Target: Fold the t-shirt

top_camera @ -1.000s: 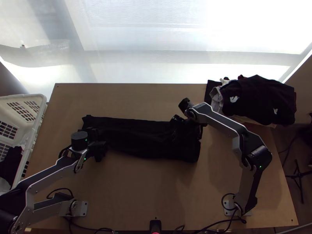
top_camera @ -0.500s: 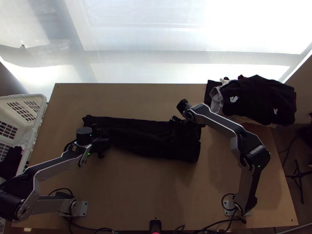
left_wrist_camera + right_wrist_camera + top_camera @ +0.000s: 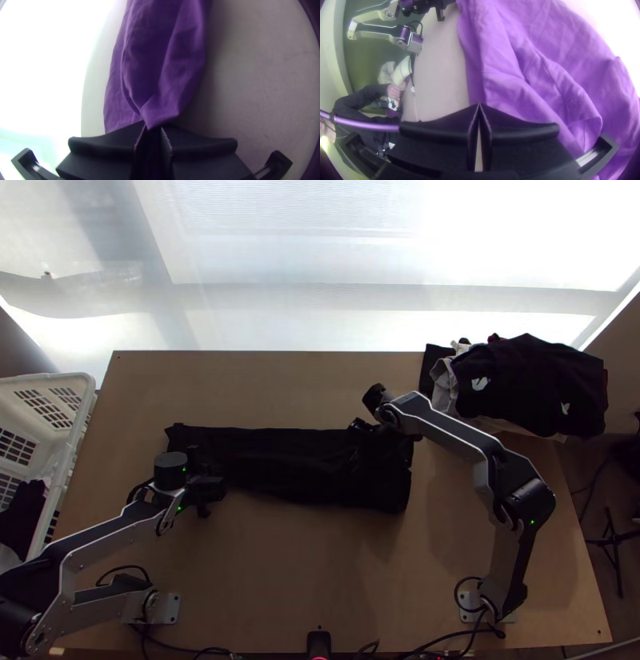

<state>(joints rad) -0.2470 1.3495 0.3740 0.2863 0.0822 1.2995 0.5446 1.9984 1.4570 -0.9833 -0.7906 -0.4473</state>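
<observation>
At one end of the t-shirt (image 3: 272, 460), my left gripper (image 3: 206, 488) pinched its cloth. Toward the other, my right gripper (image 3: 368, 436) was closed.

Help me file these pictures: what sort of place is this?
Probably a robotics workspace for laundry trials: two arms mounted on a wooden table, a pile of clothes and a white basket.

Left arm (image 3: 112, 532) and white basket (image 3: 40, 382) run off the top view's edge; lower layers of the clothes pile (image 3: 528, 384) lie hidden. Against the black T-shirt (image 3: 296, 464), the outline of the right hand (image 3: 370, 440) blurs into darkness. Left wrist view: T-shirt cut off above, its pinched end partly concealed by the left hand (image 3: 200, 488)
</observation>
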